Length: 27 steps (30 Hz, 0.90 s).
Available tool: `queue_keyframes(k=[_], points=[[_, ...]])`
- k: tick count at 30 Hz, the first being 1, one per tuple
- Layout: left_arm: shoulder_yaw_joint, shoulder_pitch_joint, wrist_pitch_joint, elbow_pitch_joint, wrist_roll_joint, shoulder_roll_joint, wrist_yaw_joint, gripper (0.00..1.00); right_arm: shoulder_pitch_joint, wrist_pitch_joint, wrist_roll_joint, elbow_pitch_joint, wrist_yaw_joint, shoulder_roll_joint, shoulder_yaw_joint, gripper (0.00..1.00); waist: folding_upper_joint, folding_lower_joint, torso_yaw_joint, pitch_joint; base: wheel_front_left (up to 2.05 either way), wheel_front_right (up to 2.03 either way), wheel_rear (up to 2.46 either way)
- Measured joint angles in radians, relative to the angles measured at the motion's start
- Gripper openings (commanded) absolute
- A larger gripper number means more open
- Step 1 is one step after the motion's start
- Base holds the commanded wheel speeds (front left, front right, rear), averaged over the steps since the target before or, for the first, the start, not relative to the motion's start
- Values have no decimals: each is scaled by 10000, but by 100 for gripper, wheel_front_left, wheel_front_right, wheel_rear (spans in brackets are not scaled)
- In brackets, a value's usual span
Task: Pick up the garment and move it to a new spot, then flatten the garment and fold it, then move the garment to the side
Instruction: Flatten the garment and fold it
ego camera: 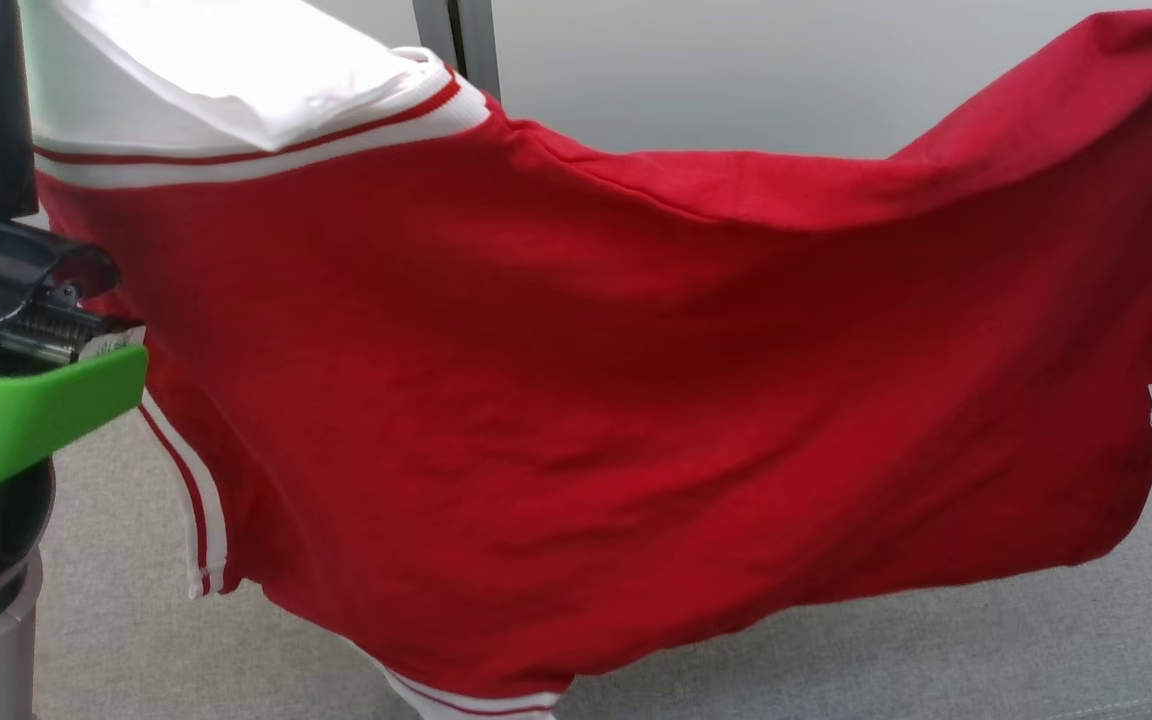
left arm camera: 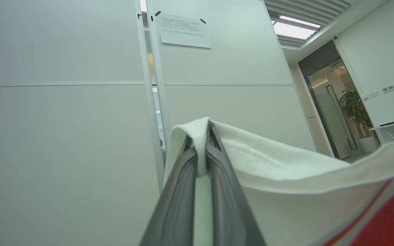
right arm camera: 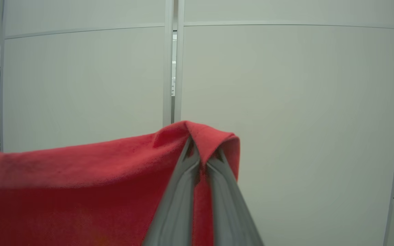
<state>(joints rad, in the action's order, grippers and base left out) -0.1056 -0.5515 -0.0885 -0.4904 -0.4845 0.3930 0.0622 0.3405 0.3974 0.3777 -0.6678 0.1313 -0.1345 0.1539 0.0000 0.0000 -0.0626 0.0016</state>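
The red knit garment [ego camera: 576,400] with white sleeve and striped trim hangs spread wide in the air. My left hand [left arm camera: 202,143] pinches its white cloth, my right hand [right arm camera: 202,153] a red edge.

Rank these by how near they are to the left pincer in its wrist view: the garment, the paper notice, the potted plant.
1. The garment: its white edge is pinched in the left pincer.
2. The paper notice: taped on the wall panel ahead, upper middle.
3. The potted plant: far right, beside the glass door.
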Motion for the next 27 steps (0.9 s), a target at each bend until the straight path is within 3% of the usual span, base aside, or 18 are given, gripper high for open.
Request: queue_keyframes(k=[7, 11, 16, 17, 20, 27], points=[[36, -722, -376, 1490, -635, -2, 81, 0, 747, -174, -48, 1852, 0, -270, -198, 0, 0, 0, 19, 741, 0, 0, 0], [-105, -2052, -221, 3064, -617, 174, 318, 0, 2381, -915, -476, 3965, 0, -510, -704, 0, 0, 0, 27, 1397, 0, 0, 0], [-424, -4578, 347, 5444, -194, 226, 477, 0, 5320, -2151, -1260, 6832, 0, -339, -1191, 0, 0, 0, 37, 2321, 0, 0, 0], [-520, -5704, 715, 6564, -67, 33, 512, 0, 6600, -2700, -1726, 8046, 0, -161, -1287, 0, 0, 0, 54, 2732, 0, 0, 0], [-527, -7111, 1202, 8167, -73, -485, 433, 0, 8203, -3484, -2527, 9720, 2, -42, -1319, 0, 0, 1, 105, 3299, 0, 0, 0], [-1162, -8921, 2548, 11417, 403, -1202, 510, 0, 10511, -5187, -4098, 13436, 0, 510, -602, 0, 0, 1, 429, 4617, 0, 0, 0]])
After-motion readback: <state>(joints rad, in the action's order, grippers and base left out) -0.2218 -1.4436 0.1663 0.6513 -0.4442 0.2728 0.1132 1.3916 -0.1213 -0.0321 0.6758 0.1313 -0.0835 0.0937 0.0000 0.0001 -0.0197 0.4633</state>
